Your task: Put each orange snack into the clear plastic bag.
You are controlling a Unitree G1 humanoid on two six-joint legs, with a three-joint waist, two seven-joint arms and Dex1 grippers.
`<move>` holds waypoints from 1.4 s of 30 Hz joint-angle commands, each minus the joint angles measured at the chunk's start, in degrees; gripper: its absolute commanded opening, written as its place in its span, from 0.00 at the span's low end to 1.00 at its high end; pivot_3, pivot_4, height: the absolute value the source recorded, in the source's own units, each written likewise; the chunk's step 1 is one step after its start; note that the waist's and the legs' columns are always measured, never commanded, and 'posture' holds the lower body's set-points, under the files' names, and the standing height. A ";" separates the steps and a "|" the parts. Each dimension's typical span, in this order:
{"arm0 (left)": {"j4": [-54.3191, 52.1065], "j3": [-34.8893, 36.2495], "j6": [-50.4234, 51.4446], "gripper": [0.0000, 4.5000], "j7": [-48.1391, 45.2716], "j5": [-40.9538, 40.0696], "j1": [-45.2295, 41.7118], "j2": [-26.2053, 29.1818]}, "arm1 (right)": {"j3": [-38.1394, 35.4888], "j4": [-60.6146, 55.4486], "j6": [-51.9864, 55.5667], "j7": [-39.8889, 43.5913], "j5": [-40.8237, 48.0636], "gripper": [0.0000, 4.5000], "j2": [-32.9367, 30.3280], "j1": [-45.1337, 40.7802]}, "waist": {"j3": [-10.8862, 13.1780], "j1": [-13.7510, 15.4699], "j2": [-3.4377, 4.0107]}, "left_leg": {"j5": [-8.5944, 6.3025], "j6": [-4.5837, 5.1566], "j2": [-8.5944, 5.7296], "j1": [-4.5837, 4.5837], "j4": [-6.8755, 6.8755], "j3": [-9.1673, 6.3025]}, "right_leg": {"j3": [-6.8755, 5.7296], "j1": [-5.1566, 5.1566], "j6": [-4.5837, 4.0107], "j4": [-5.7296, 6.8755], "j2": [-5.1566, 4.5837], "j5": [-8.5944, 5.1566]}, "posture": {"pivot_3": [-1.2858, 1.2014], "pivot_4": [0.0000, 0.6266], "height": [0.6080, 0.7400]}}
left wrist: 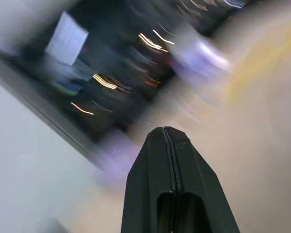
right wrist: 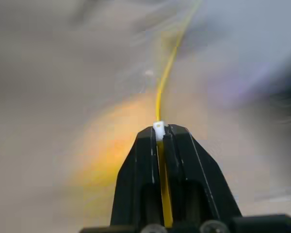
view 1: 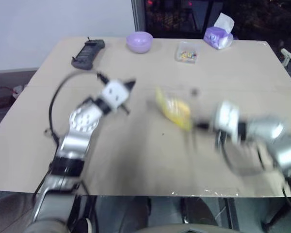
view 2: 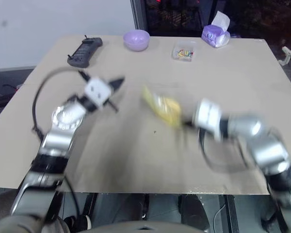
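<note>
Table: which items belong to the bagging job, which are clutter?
Job: bag, its yellow strip pinched in the right gripper; an orange blur in the bag may be the snack.
Clutter: lavender bowl, controller, small clear box, tissue pack.

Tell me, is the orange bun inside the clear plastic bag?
Cannot tell. An orange blur sits by the clear plastic bag's yellow strip, pinched in the right gripper.

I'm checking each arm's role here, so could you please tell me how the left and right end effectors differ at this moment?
The left end effector is shut on nothing, while the right end effector is shut on the yellow seal strip of the clear plastic bag. The left one is apart from the bag, out toward the table's left side; the right one holds the bag from its right edge. Both have black fingers pressed together.
</note>
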 commanded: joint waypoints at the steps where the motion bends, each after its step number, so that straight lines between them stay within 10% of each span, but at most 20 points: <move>1: -8.22 1.11 1.87 0.00 -1.44 -2.20 -2.13 0.36 | -4.42 -5.58 0.82 -2.19 0.59 0.01 0.51 -5.24 | 0.33 -0.23 0.11 | 0.07 -0.08 -0.08 -0.66 0.29 -0.02 | 0.15 -0.73 0.06 0.34 -0.02 0.05 | 0.52 0.24 1.00; 3: -8.04 0.92 2.23 0.00 -1.33 -1.59 -3.13 -0.24 | -3.82 -1.70 -0.65 -4.43 -2.27 0.01 2.25 -8.53 | 0.46 -0.26 -0.01 | 0.19 -0.24 -0.15 -0.74 1.07 0.04 | 0.12 -0.73 0.21 0.60 0.00 0.23 | 0.52 0.24 1.00; 8: -4.53 0.94 0.99 0.00 0.79 1.21 -7.76 -0.89 | -3.82 7.82 -6.66 -7.64 -7.22 0.01 6.51 -18.34 | 0.97 0.27 -0.34 | 0.08 -0.13 0.06 2.81 -0.02 -0.04 | -0.09 2.84 0.25 -0.71 0.17 0.15 | 0.52 0.24 1.00; 16: -0.30 3.59 3.24 0.00 5.37 2.18 -10.06 -1.19 | -8.89 22.20 -13.41 -17.16 -10.84 0.01 12.47 -29.32 | 0.89 -0.36 -0.33 | 0.35 -0.47 0.02 0.42 0.22 0.04 | 0.08 0.35 0.17 -0.27 0.17 0.50 | 0.52 0.24 1.00; 21: 1.10 2.82 2.32 0.00 5.79 2.69 -10.92 -1.95 | -6.57 21.19 -7.43 -9.30 -9.56 0.01 10.03 -28.99 | 0.88 -0.01 -0.33 | 0.35 -0.48 -0.04 -0.13 0.20 0.06 | -0.03 -0.20 0.17 -0.09 0.06 0.50 | 0.52 0.24 1.00; 27: 1.91 2.01 1.43 0.00 6.13 2.92 -10.55 -3.58 | -8.44 8.88 8.34 3.25 4.94 0.01 6.14 -26.61 | 0.90 0.10 -0.30 | 0.35 -0.46 -0.10 -0.24 0.35 0.00 | -0.07 -0.21 0.17 -0.15 0.02 0.50 | 0.52 0.24 1.00; 36: 2.15 1.94 0.87 0.00 5.86 3.22 -10.07 -4.26 | -23.77 23.03 32.56 -17.46 16.14 0.01 18.47 -36.83 | 0.92 -0.10 -0.27 | 0.31 -0.33 -0.04 0.07 0.64 0.02 | 0.05 -0.21 0.10 0.62 0.15 0.56 | 0.52 0.24 1.00; 42: 1.90 1.78 0.77 0.00 5.88 3.22 -9.62 -4.47 | -10.96 21.00 41.92 -12.39 13.89 0.01 10.16 -30.93 | 0.81 1.69 -0.41 | 0.35 -0.42 -0.07 -0.09 0.74 -0.12 | -0.13 -0.09 0.09 0.33 0.13 0.55 | 0.52 0.24 1.00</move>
